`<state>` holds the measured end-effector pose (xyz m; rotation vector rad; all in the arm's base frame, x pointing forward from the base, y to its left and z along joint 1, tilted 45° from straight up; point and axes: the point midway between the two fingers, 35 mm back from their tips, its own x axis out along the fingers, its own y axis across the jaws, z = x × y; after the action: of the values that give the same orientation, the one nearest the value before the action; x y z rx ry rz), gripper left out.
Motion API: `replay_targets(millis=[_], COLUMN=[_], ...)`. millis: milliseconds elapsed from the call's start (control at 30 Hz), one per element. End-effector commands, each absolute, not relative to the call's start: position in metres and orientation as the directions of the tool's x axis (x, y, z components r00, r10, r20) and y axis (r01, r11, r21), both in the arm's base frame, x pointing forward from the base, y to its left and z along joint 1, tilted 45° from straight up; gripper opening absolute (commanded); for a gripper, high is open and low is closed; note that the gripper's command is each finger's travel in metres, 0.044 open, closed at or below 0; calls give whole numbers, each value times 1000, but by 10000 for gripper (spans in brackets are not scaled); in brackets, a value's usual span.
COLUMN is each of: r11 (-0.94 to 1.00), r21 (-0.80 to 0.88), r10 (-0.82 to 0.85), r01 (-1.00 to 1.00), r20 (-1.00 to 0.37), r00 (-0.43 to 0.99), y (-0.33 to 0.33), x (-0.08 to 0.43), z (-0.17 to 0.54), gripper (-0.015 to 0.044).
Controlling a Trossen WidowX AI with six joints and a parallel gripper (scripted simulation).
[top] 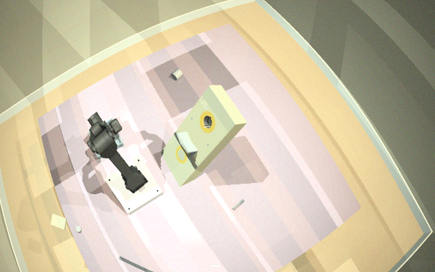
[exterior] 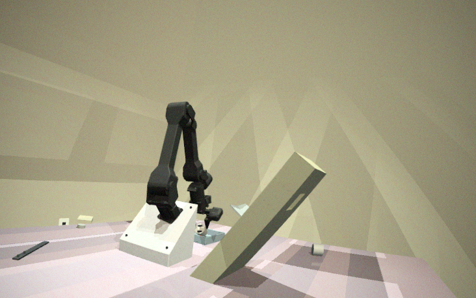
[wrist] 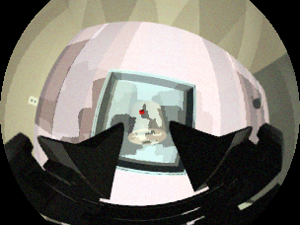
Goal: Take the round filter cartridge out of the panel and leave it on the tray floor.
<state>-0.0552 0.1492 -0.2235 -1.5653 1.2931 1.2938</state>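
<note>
One pale, round filter cartridge (exterior: 200,228) (wrist: 148,118) is sitting low over the blue-grey, square tray (top: 119,142) (exterior: 211,239) (wrist: 103,112), outside the panel; whether it is touching the floor is unclear. It is probably behaving as stiff and light, rolling easily, its sides offering the best hold. Around it, the black two-fingered tool (top: 105,126) (exterior: 202,224) (wrist: 146,124) is standing apart, clamping nothing. The black jointed arm (top: 122,166) (exterior: 171,140) is bending downward.

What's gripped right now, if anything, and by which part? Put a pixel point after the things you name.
Nothing. The fingers (exterior: 207,222) are open; the cartridge (exterior: 200,227) (wrist: 154,111) is unclamped near their tips.
</note>
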Motion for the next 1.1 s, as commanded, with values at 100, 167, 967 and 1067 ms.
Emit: replay_targets(millis=[100, 167, 967, 1067], r11=[-240, -240, -237, -237], r21=[67, 67, 70, 70], r10=[-247, -247, -240, -240], r01=[-968, -968, -969, -969], r20=[-969, -969, -971, -971], r00=[-6, -6, -11, -11], y=[150, 150, 191, 191], x=[-55, -55, -64, -64], z=[-224, -224, -184, -184], gripper=[440, 440, 440, 440])
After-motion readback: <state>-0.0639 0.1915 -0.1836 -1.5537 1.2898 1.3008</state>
